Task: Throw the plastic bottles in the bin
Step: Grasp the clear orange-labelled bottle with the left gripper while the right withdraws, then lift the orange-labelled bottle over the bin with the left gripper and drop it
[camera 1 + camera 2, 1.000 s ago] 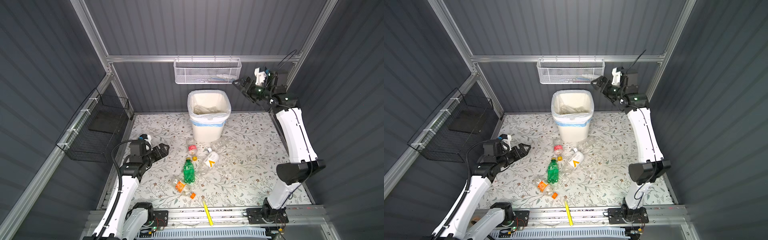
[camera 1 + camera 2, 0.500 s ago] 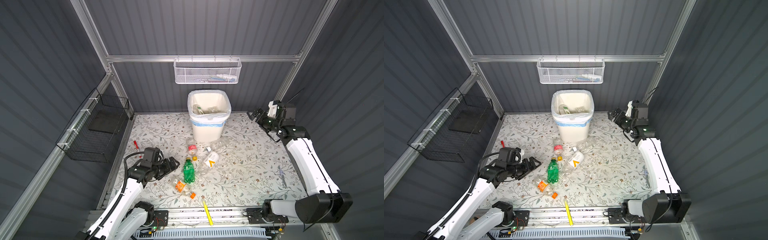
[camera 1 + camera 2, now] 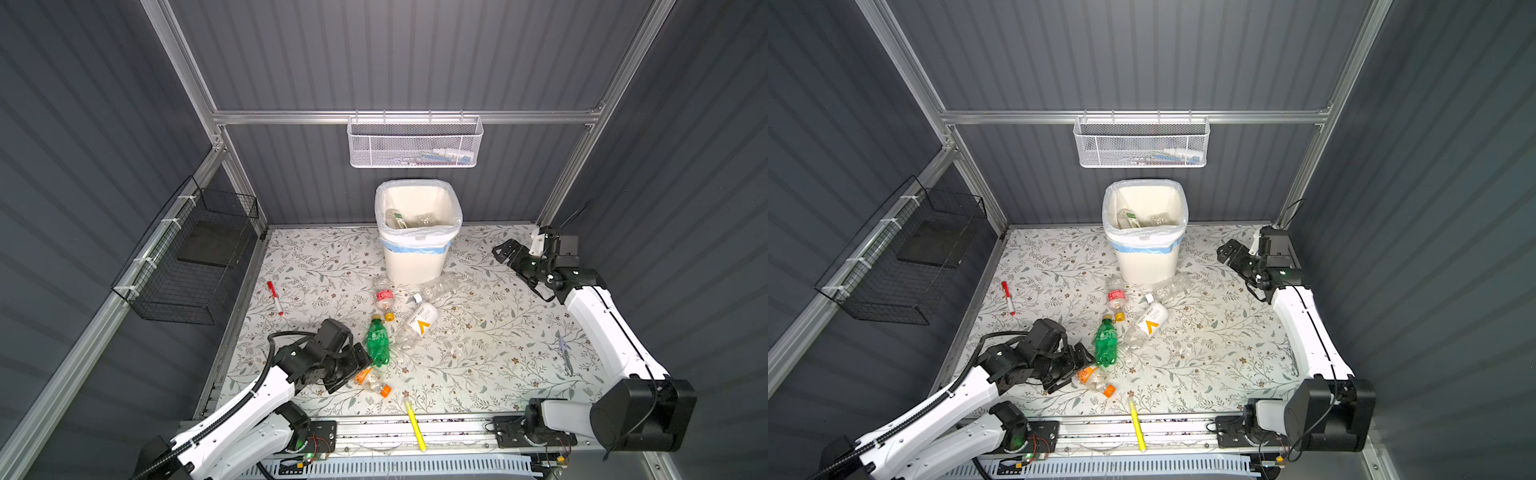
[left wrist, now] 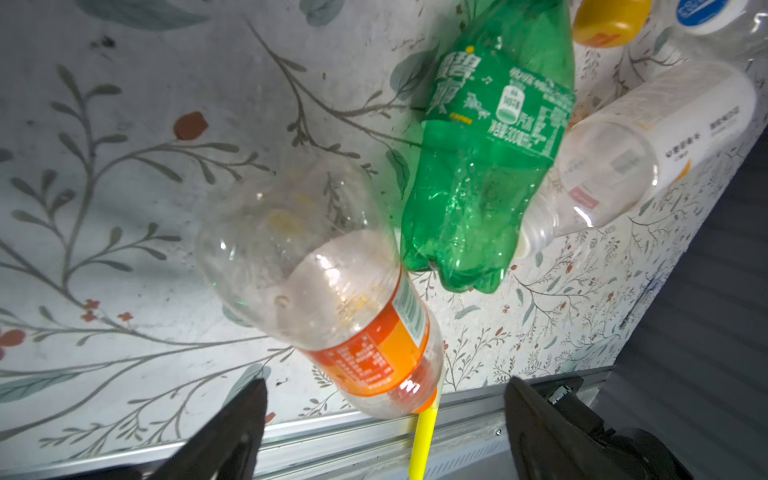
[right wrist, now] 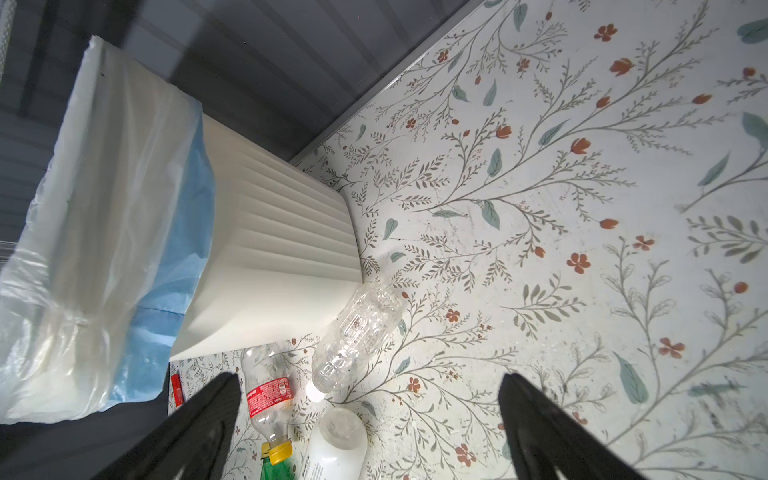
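Observation:
The cream-white bin (image 3: 417, 253) (image 3: 1144, 257) stands at the back middle, with bottles (image 3: 399, 218) lying inside. In front of it on the table lie a clear bottle (image 3: 438, 286) (image 5: 357, 336), a red-label bottle (image 3: 384, 297) (image 5: 268, 395), a white-label bottle (image 3: 417, 328) (image 4: 648, 141) and a green bottle (image 3: 377, 343) (image 4: 490, 145). My left gripper (image 3: 353, 371) (image 4: 384, 386) is open, low over the table, its jaws either side of an orange-label bottle (image 3: 371, 380) (image 4: 353, 316) without gripping it. My right gripper (image 3: 505, 251) (image 5: 370, 382) is open and empty, right of the bin.
A yellow pen (image 3: 414, 424) lies across the front rail, just past the orange-label bottle's cap. A red marker (image 3: 275, 297) lies at the left. A white mesh basket (image 3: 415, 143) hangs on the back wall and a black wire basket (image 3: 187, 257) on the left wall.
My left gripper has moved right and down to the orange-label bottle. My right arm has swung down from beside the bin's top to the table's back right.

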You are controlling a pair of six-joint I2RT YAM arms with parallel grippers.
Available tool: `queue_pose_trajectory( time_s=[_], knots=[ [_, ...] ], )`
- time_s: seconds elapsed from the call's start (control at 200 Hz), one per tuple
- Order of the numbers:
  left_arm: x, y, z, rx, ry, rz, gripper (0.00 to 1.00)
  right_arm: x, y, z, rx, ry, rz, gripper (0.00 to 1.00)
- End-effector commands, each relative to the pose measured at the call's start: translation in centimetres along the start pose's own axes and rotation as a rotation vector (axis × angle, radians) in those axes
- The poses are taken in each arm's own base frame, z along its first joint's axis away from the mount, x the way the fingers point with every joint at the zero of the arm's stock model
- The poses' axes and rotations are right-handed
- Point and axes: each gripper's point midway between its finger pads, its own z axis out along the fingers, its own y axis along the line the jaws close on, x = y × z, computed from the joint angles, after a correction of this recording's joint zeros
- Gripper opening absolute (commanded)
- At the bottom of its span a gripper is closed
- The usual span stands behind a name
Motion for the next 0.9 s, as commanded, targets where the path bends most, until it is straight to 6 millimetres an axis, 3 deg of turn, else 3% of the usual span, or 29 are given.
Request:
queue_pose_trajectory(
  time_s=[0.0, 0.15, 0.32, 0.62, 0.765, 0.826, 0.896],
  knots=[
    [-0.4, 0.3, 1.3, -0.013, -0.020, -0.046, 0.90, 0.1, 0.0, 0.1, -0.025, -0.001, 0.012, 0.99],
    [-0.4, 0.9, 3.5, -0.034, 0.005, -0.052, 0.89, 0.0, -0.8, 0.1, -0.028, -0.013, 0.033, 0.99],
    [-0.7, 1.9, 4.6, -0.091, 0.004, -0.022, 0.82, 0.2, -2.1, 0.0, -0.011, -0.021, 0.057, 0.99],
    [-1.3, 4.1, 3.8, -0.157, -0.062, -0.024, 0.61, 0.8, -3.8, 0.0, 0.016, -0.022, 0.093, 0.99],
    [-3.5, 2.9, 1.1, -0.164, -0.168, 0.029, 0.59, 1.5, -3.6, 0.5, -0.009, 0.017, 0.102, 0.99],
    [-5.9, 0.5, -1.3, -0.101, -0.248, 0.070, 0.59, 1.6, -3.6, 0.6, -0.011, 0.023, 0.107, 0.99],
    [-9.5, -3.0, -5.6, -0.023, -0.374, 0.132, 0.59, 1.8, -3.5, 0.6, -0.020, 0.032, 0.110, 0.99]
  ],
)
